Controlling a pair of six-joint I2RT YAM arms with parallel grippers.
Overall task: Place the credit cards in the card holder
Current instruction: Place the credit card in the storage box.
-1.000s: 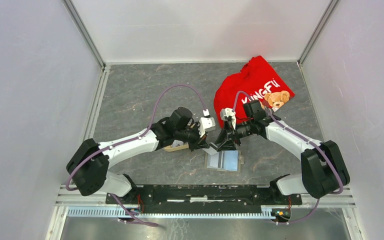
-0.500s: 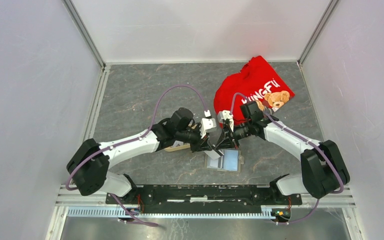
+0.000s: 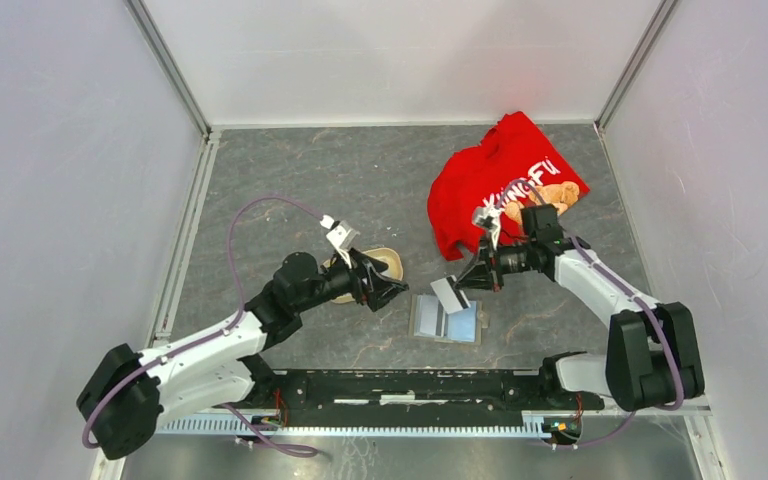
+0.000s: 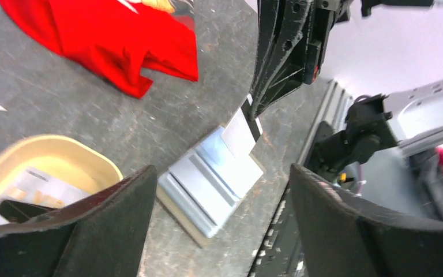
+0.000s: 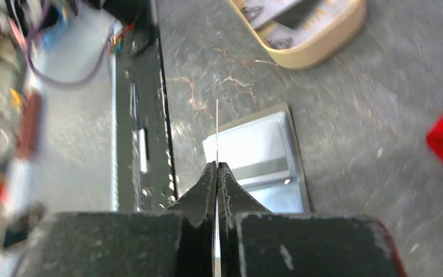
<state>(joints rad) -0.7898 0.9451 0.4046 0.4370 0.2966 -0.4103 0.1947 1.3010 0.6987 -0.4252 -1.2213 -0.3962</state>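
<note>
Left arm lies low, running diagonally from its base toward mid-bench. The left claw (image 3: 395, 290) points right with its fingers spread wide and nothing between them, just beside the beige tray (image 3: 392, 262). More cards (image 4: 32, 184) lie in that tray.

My right arm is bent at the elbow with the forearm reaching left. The right claw (image 5: 217, 167) angles down and left, its fingers pressed together, pinching one pale credit card (image 3: 447, 295) by its dark-striped long edge. The card's long axis runs across the fingertips, sloping down at the card holder (image 3: 450, 322). From the right wrist it is edge-on, a thin line. I can't tell if its free end touches a pocket.

The holder is open and flat on the bench (image 3: 290, 190), shiny pockets up, between the two claws. The red shirt (image 3: 490, 175) lies behind the right arm.
</note>
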